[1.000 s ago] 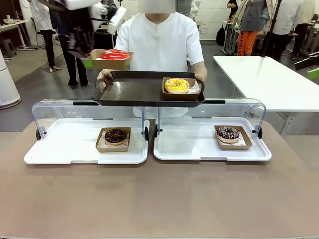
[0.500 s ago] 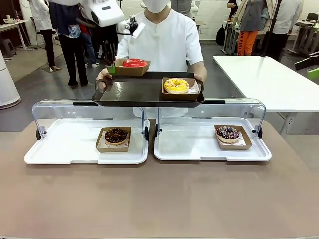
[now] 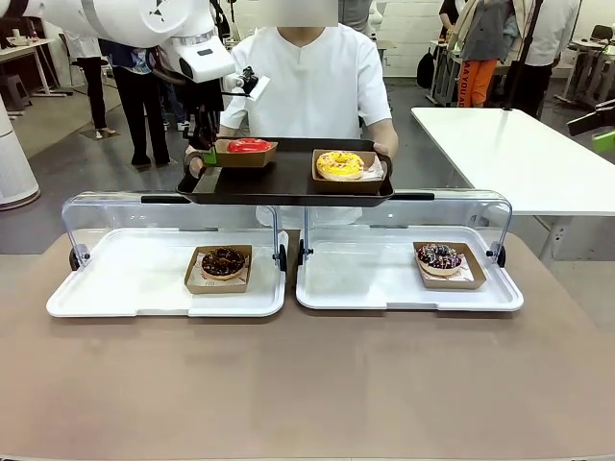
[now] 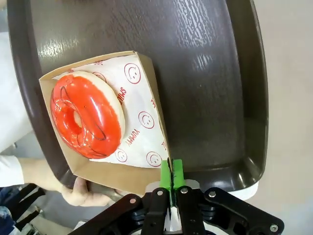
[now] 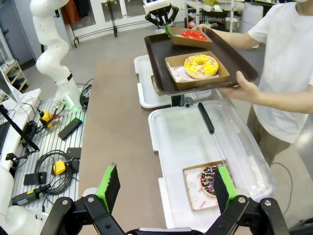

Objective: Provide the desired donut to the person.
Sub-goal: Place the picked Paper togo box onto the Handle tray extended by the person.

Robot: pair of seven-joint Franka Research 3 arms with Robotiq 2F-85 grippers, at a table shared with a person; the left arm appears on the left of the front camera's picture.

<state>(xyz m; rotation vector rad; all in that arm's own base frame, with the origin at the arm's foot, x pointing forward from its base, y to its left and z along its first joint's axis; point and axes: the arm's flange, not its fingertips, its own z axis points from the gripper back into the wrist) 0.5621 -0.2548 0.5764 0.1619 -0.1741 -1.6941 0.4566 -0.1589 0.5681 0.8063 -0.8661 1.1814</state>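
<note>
The person [image 3: 307,77], in a white shirt, holds a dark serving tray [image 3: 288,181] over the display cases. My left gripper [image 3: 207,154] is shut on the edge of a cardboard box [image 4: 146,147] holding a red-glazed donut [image 3: 248,146] [image 4: 85,115]. The box is down at the left end of the dark tray [image 4: 210,73]. A yellow donut [image 3: 340,164] [image 5: 201,64] in its own box sits at the tray's right end. My right gripper [image 5: 166,183] is open and holds nothing, high over the right display case [image 5: 181,142].
Two white display cases with raised clear lids stand on the brown table. The left case [image 3: 125,279] holds a chocolate donut [image 3: 223,261]. A sprinkled chocolate donut [image 3: 439,256] [image 5: 210,180] lies in the right case. The person's hand [image 4: 80,193] grips the tray rim beside my left gripper. A white table [image 3: 509,154] stands at the right.
My left arm has carried the boxed red donut to the right and down, from above the tray's left corner onto the tray. The right gripper has not moved.
</note>
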